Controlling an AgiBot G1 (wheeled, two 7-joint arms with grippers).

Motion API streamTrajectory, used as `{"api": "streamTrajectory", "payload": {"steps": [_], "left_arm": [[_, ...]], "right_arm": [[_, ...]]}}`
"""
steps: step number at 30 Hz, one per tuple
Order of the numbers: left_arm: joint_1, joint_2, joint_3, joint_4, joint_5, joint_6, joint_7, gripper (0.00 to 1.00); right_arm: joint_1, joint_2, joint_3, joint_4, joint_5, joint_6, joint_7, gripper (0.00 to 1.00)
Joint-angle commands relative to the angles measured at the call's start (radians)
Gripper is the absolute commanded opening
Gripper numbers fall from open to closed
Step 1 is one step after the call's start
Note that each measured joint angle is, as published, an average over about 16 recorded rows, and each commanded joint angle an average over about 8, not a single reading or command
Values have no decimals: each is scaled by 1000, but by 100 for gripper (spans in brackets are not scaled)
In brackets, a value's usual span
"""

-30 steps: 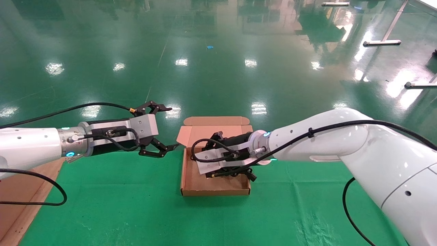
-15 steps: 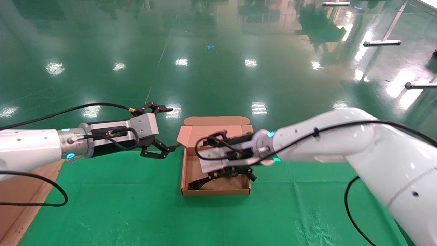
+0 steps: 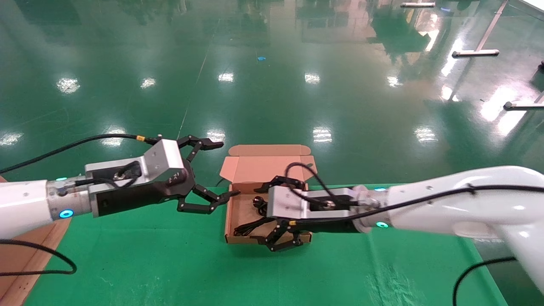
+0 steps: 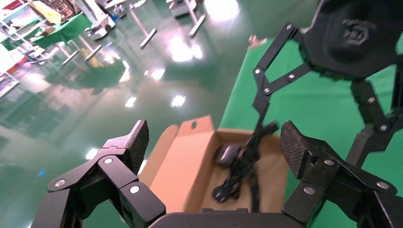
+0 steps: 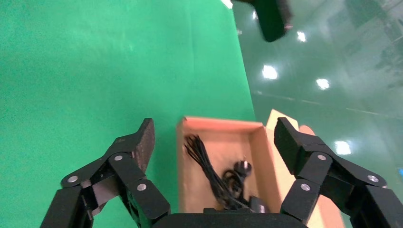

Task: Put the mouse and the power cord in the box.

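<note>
The box (image 3: 235, 214) lies open on the green cloth, its lid (image 3: 263, 163) standing up at the far side. The power cord (image 3: 248, 226) lies loose inside, one plug (image 3: 257, 202) near the back. In the left wrist view the mouse (image 4: 227, 154) rests in the box (image 4: 278, 187) against the cord (image 4: 242, 171). My right gripper (image 3: 256, 213) hangs open over the box's right half, holding nothing. My left gripper (image 3: 223, 170) is open just left of the box, beside the lid's flap. The right wrist view shows the cord (image 5: 204, 164) between the open right gripper's (image 5: 215, 132) fingers.
A flat brown cardboard sheet (image 3: 25, 250) lies at the table's left edge. The green cloth (image 3: 170, 263) ends just behind the box, with glossy green floor beyond. Metal stand legs (image 3: 476, 53) sit far back right.
My right gripper has drawn back to the right and nearer, now open, with the power cord lying in the box. My left gripper has shifted right toward the box and tilted.
</note>
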Motion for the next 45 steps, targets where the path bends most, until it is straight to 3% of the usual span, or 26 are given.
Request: {"api": "streamTrajectory", "payload": {"steps": [1, 37, 45], "left_arm": [[18, -13, -23, -27, -7, 18, -30, 100], [350, -251, -433, -518, -132, 353, -578, 100], [395, -282, -490, -586, -147, 398, -647, 100]], "right_arm": [[-21, 25, 26, 23, 27, -21, 20, 100], [-394, 484, 498, 433, 512, -409, 384, 100], [-450, 554, 570, 496, 587, -467, 433, 100]]}}
